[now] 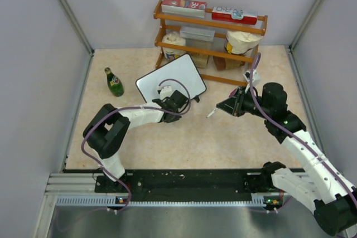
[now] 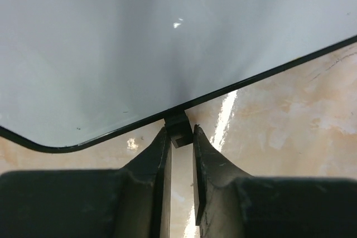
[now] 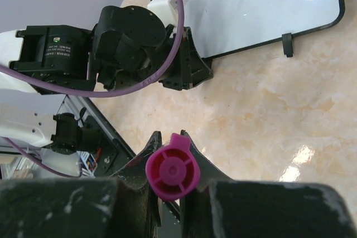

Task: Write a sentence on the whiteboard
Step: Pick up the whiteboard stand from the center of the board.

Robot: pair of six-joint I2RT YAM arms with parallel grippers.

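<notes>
Noted board (image 1: 173,77) lying blank mid-table, just before rack (image 1: 159,26); left gripper (image 2: 180,132) nipped on its foot (image 2: 178,124), right gripper (image 3: 170,137) clamped on marker (image 3: 172,173). Judged liable to skid or tilt under marker pressure, given so slim a hold, smearing lines. Found cartons (image 1: 184,5) and tubs (image 1: 174,45) on rack; cannot tell fill of bottle (image 1: 114,82).

Glossy whiteboard (image 2: 111,37), polished tabletop (image 2: 290,115), plastic marker (image 3: 172,172)

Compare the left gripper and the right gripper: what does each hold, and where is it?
The left gripper clamps the whiteboard by a black foot; the right gripper holds a pink marker. The left is at the board's edge; the right hovers apart from it. Both are shut.
</notes>
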